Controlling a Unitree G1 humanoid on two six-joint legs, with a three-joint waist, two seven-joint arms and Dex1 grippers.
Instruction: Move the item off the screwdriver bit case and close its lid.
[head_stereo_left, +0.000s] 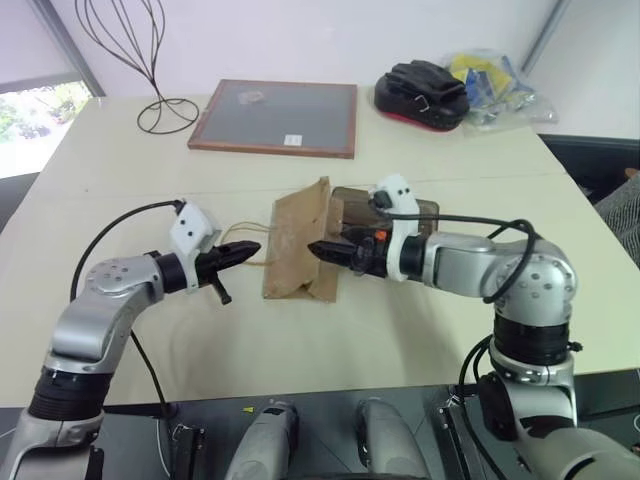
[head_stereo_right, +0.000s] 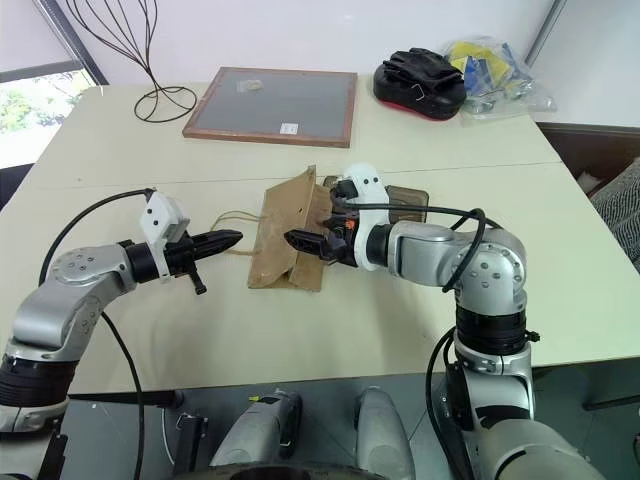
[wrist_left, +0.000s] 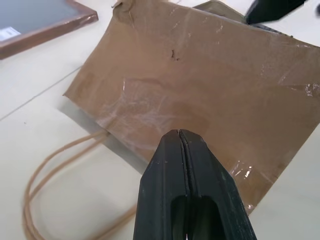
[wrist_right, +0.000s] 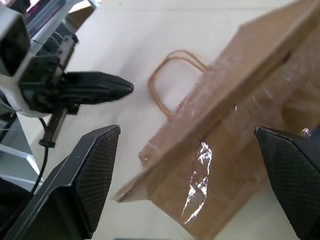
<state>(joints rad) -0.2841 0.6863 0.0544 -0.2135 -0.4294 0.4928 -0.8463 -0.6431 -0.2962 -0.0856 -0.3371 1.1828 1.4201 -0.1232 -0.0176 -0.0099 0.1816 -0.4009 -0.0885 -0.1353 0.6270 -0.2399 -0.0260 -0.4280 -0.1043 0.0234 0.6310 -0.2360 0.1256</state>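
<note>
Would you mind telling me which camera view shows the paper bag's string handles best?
The right wrist view: one string loop arches whole on the table beside the paper bag. The left wrist view cuts the loops at its edge; the eye views show them thin and faint.

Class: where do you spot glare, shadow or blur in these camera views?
Left wrist view: shiny glare patches on the paper bag, which casts a soft shadow on the table. Right wrist view: a bright glint on the bag's wrinkled face; the bag looks slightly blurred. Left eye view: the window is overexposed.

cream table (head_stereo_left: 330, 340), white wall (head_stereo_left: 330, 40) behind, daylit window (head_stereo_left: 35, 120) (far left corner).
</note>
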